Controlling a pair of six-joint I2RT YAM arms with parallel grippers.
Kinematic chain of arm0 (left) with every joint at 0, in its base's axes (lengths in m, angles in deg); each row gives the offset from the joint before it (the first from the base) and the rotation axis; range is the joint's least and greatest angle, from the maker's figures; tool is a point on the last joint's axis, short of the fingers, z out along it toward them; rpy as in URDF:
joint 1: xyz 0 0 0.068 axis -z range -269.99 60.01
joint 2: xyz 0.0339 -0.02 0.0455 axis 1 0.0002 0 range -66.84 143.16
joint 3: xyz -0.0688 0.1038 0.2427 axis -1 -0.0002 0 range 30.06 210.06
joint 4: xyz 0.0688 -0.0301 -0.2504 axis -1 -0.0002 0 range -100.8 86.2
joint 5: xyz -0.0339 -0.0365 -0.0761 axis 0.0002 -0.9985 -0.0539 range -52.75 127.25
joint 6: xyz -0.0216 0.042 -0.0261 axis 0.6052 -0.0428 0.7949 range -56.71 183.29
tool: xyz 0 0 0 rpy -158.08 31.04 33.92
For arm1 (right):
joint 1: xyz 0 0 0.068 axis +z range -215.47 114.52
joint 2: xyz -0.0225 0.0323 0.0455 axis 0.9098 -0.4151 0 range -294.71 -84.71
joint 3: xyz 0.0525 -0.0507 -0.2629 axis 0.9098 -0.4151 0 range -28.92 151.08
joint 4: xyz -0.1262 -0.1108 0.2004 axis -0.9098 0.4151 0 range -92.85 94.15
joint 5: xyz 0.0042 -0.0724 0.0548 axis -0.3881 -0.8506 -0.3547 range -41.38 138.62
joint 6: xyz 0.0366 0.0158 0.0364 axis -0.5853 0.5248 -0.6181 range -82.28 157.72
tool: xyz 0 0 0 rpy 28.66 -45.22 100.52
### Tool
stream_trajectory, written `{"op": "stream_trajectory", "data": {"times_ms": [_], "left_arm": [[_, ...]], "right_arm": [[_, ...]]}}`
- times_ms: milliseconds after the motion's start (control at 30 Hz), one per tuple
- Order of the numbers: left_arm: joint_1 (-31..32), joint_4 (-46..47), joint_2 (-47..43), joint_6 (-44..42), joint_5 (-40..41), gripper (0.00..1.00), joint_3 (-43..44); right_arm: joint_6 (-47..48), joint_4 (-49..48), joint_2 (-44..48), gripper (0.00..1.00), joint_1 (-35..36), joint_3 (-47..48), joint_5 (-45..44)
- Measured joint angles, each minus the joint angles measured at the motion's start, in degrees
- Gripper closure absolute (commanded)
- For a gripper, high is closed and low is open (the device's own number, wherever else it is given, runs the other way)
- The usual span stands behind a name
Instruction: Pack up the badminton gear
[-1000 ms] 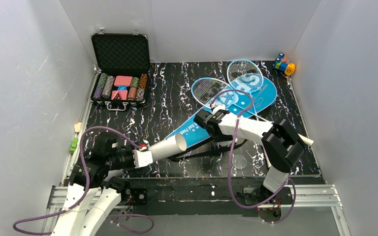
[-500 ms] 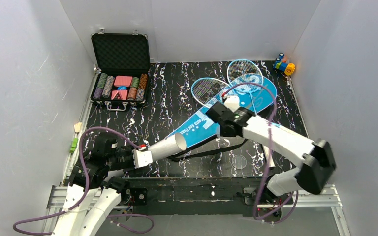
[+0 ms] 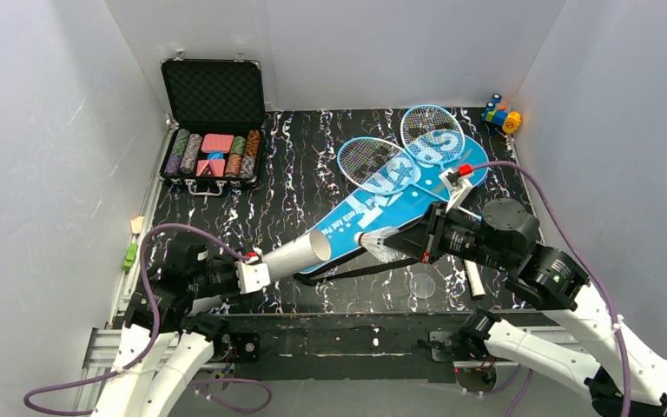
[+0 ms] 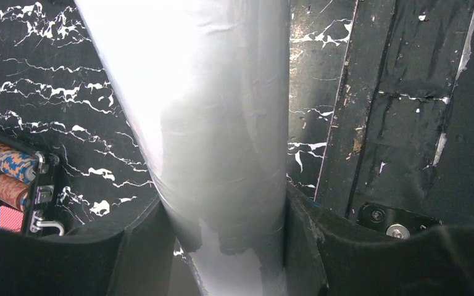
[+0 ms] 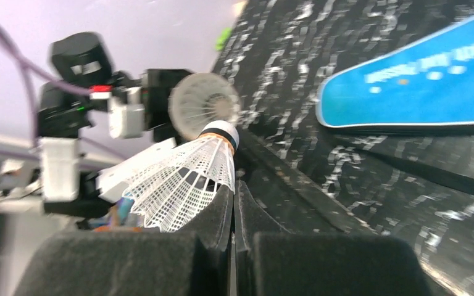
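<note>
A: What is the biggest thing on the table point(image 3: 295, 165)?

B: The blue bag point(image 3: 373, 204). It lies flat and slanted, with its wide end toward the back right and its narrow end toward the front left. Its black strap point(image 3: 356, 271) trails along the bag's near edge.

A: And the black case point(image 3: 213, 122)?

B: It stands well apart from the bag, off to the far left. The lid is up and rows of chips show inside.

A: Where are the rackets point(image 3: 366, 159)?

B: Both heads overlap the bag's wide end. One is on its left edge and the other racket point(image 3: 430, 124) is at its far tip. A white handle point(image 3: 473, 282) shows just off the bag's near right side.

A: The white tube point(image 3: 300, 256)?

B: The left gripper point(image 3: 247, 276) holds it by the rear end. The wrist view shows a finger clamped on each side of the tube point(image 4: 216, 123). Its open mouth sits at the bag's narrow end.

A: And the shuttlecock point(image 3: 378, 241)?

B: It is just off the bag's near edge, about mid-length, raised off the table. The right gripper point(image 3: 412, 243) has its fingers pressed together on the rim of the feather skirt point(image 5: 179, 179). The cork points toward the tube's mouth.

A: What is the smallest thing?

B: The clear round lid, near the table's front edge.
</note>
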Motion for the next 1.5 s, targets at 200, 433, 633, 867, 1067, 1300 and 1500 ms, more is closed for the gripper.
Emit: {"op": "stream_trajectory", "data": {"times_ms": [200, 433, 633, 867, 1067, 1300, 1500], "left_arm": [[0.0, 0.5, 1.33, 0.04, -0.63, 0.56, 0.0], [0.0, 1.07, 1.57, 0.22, -0.72, 0.55, 0.0], [0.0, 0.85, 1.6, -0.02, -1.14, 0.56, 0.5], [0.0, 0.44, 1.66, -0.46, -2.58, 0.56, 1.64], [0.0, -0.63, 1.68, -1.11, -2.93, 0.56, 1.75], [0.0, -0.87, 1.64, -1.53, -3.15, 0.56, 1.75], [0.0, -1.16, 1.64, -1.55, -3.26, 0.56, 1.84]], "right_arm": [[-3.58, -9.66, -3.34, 0.99, 0.0, -2.95, 10.54], [-6.25, -15.78, -10.51, 0.99, 0.31, -3.8, 15.89], [-6.45, -17.33, -12.68, 0.99, 1.05, -3.67, 16.72], [-5.95, -17.51, -18.4, 0.82, 3.06, -3.13, 16.61], [-4.96, -17.03, -20.92, 0.64, 4.76, -0.96, 15.32], [-2.86, -15.08, -21.51, 0.51, 5.77, 0.66, 13.55], [-1.4, -13.14, -22.08, 0.48, 6.88, 0.66, 11.93]]}}
